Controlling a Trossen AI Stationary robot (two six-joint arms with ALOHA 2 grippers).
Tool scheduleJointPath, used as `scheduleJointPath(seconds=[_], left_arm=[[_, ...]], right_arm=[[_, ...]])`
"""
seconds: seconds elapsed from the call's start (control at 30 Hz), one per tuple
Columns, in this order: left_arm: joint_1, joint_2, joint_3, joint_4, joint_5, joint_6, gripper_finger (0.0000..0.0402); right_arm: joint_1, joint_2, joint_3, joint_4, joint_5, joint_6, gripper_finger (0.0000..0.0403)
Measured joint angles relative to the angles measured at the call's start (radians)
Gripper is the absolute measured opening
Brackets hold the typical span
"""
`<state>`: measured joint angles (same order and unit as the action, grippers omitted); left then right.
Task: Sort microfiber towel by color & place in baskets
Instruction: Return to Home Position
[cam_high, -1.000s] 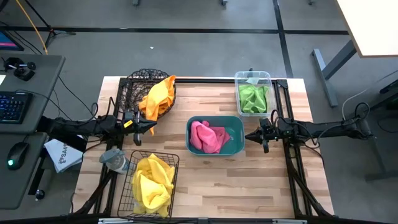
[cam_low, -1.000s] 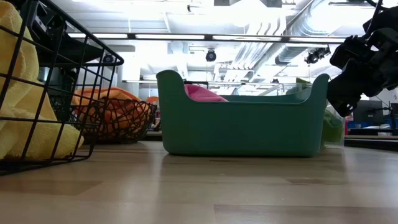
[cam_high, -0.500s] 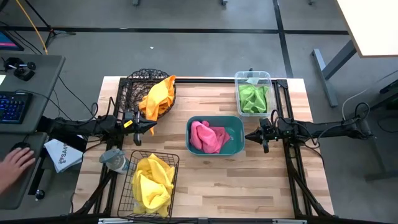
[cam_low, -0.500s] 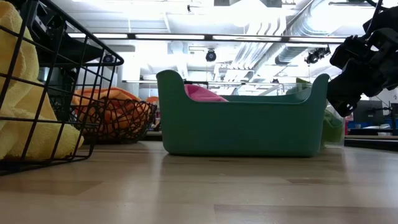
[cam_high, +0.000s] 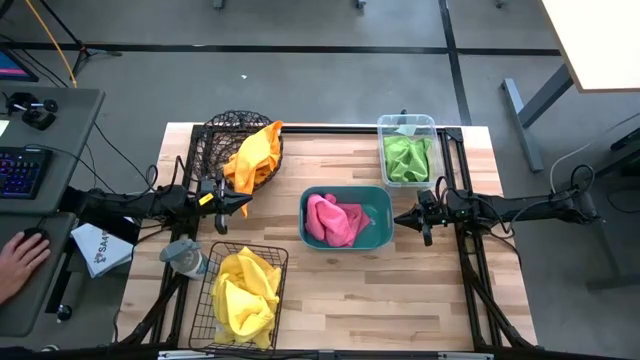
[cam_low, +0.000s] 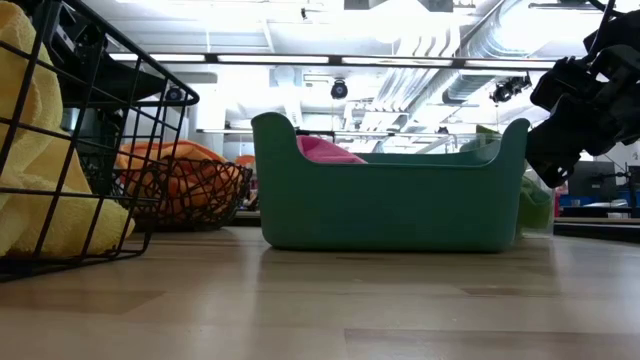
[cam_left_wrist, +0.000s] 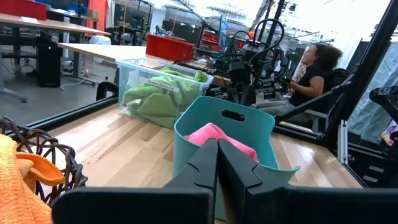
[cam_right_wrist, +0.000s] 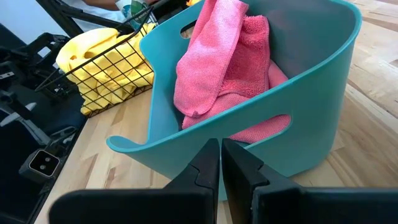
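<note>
Each towel lies in a container. Orange towels (cam_high: 255, 155) drape over the rim of the round dark wire basket (cam_high: 222, 133). Yellow towels (cam_high: 243, 290) fill the rectangular black wire basket (cam_high: 211, 300). Pink towels (cam_high: 333, 221) sit in the teal tub (cam_high: 378, 206), green ones (cam_high: 406, 157) in the clear bin (cam_high: 406, 125). My left gripper (cam_high: 245, 203) hangs shut between the two wire baskets, left of the tub. My right gripper (cam_high: 400, 217) is shut just right of the tub, over its wall in the right wrist view (cam_right_wrist: 219, 163).
A grey-blue cup sits at the table's left edge beside the rectangular basket. Bare wood lies along the near edge (cam_high: 380, 300) and between tub and round basket. A person's hand (cam_high: 20, 255) rests on a mouse at the desk to the left.
Both arms kept still and no towel moved. At the desk left of the table a person's hand came into view and settled on the mouse.
</note>
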<state>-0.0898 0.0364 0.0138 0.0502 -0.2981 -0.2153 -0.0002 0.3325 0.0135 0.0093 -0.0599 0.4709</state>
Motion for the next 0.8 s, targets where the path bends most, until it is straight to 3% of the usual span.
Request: scheduleJointPath(seconds=[0.8], left_arm=[[0.000, 0.000, 0.000, 0.000, 0.000, 0.000, 0.0000]], right_arm=[[0.000, 0.000, 0.000, 0.000, 0.000, 0.000, 0.0014]])
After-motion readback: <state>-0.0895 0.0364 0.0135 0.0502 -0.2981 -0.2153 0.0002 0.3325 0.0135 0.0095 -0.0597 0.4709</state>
